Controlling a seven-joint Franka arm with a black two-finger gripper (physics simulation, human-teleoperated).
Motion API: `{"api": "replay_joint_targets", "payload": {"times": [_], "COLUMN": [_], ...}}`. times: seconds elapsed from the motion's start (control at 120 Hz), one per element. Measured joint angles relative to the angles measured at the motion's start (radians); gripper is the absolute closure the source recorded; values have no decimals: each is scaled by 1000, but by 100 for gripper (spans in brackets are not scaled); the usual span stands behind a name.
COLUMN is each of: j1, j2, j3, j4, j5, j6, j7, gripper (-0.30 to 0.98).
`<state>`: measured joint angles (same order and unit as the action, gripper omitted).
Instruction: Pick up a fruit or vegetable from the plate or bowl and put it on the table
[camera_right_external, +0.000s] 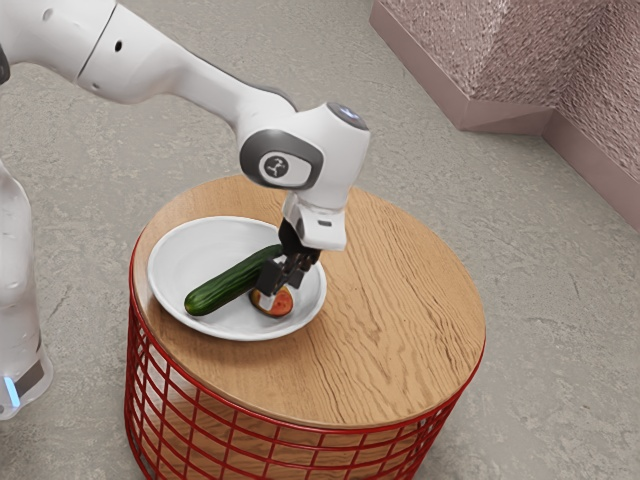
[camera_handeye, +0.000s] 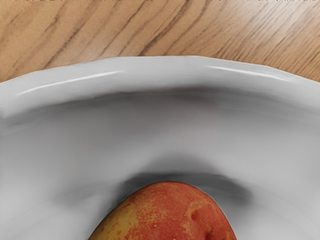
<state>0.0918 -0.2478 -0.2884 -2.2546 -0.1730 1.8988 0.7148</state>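
In the exterior view, the white arm (camera_right_external: 180, 62) comes in from the upper left of the frame and bends down near the middle, where the black gripper (camera_right_external: 277, 291) reaches into the lower right part of the white plate (camera_right_external: 190, 245). The task's fruit (camera_right_external: 282, 302) is there, in the plate, right at the gripper and near the rim. I cannot tell whether the gripper is open, closed or gripping the fruit. A dark green cucumber (camera_right_external: 225, 286) lies in the plate as well, slanting from the plate's lower left up toward the upper right, where its end comes close to the gripper. The plate sits on the left half of the round wooden table (camera_right_external: 400, 290), whose grain shows to the right; under the top is a red wire frame (camera_right_external: 225, 425). Grey floor (camera_right_external: 90, 160) lies around it, and a rough wall (camera_right_external: 530, 60) stands in the upper right corner. In the wrist view the fruit is red-orange with a yellow patch and small dark pits, a shadow lies on the plate beside it, and beyond the plate's pale, curved rim comes the wood of the table.
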Motion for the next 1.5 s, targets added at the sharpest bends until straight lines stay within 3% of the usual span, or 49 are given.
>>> {"api": "replay_joint_targets", "payload": {"times": [0.333,0.558,0.65,0.958,1.5], "j1": [4,5,4,5,25], "j2": [0,0,0,-18,-29], "j3": [7,18,18,18,46], "j4": [-41,-43,-43,-28,184], "j5": [-2,1,5,4,21], "j6": [34,41,44,39,-35], "j7": [1,1,-1,-4,-8], "gripper": [1,31,36,37,44]}}
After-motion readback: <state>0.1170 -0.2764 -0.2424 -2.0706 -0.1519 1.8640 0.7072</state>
